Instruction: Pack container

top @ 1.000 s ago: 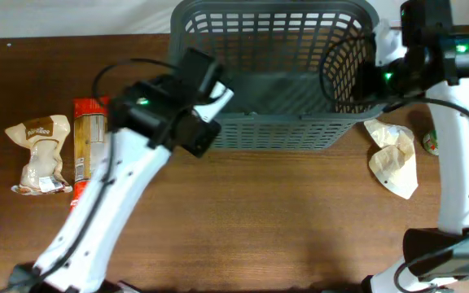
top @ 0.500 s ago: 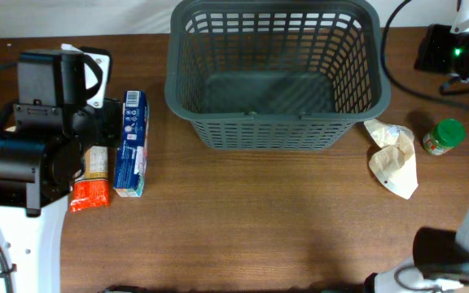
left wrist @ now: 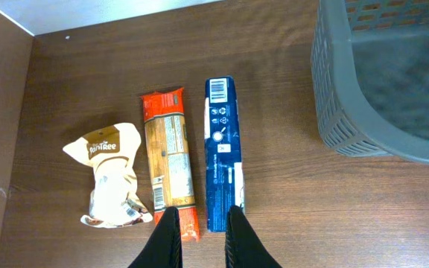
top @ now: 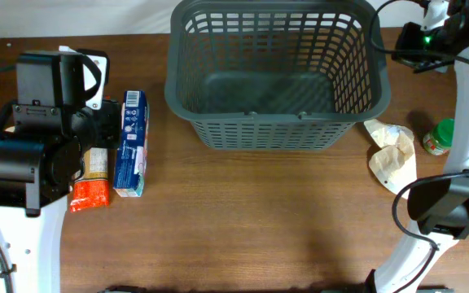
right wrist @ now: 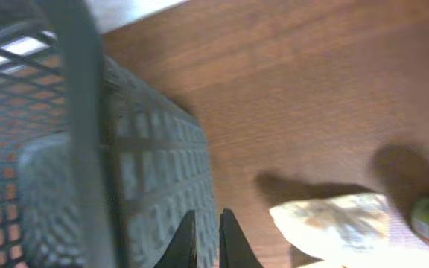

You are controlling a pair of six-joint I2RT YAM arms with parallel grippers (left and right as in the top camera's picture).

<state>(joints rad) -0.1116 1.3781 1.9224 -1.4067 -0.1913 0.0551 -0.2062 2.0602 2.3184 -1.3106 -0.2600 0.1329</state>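
Observation:
The container (top: 275,130) is a dark grey slotted basket at the back middle of the table, with nothing in it. In the left wrist view its corner (left wrist: 348,112) shows at the right. My left gripper (left wrist: 202,212) hangs high over the near ends of a red-orange pasta packet (left wrist: 168,160) and a blue box (left wrist: 223,149), its jaws almost shut and holding nothing. A cream bag (left wrist: 110,175) lies left of them. My right gripper (right wrist: 205,216) is shut and empty, beside the basket's right wall (right wrist: 147,171), outside it.
A crumpled pale bag (top: 393,155) and a green-lidded jar (top: 440,137) lie right of the basket. The blue box (top: 130,142) and pasta packet (top: 92,183) sit at the left, partly under my left arm (top: 47,122). The table's back edge is close behind the basket.
My left arm has swung from the basket's front-left corner back over the left packets, where a blue box now lies. The right arm left the basket's right rim for the far right corner.

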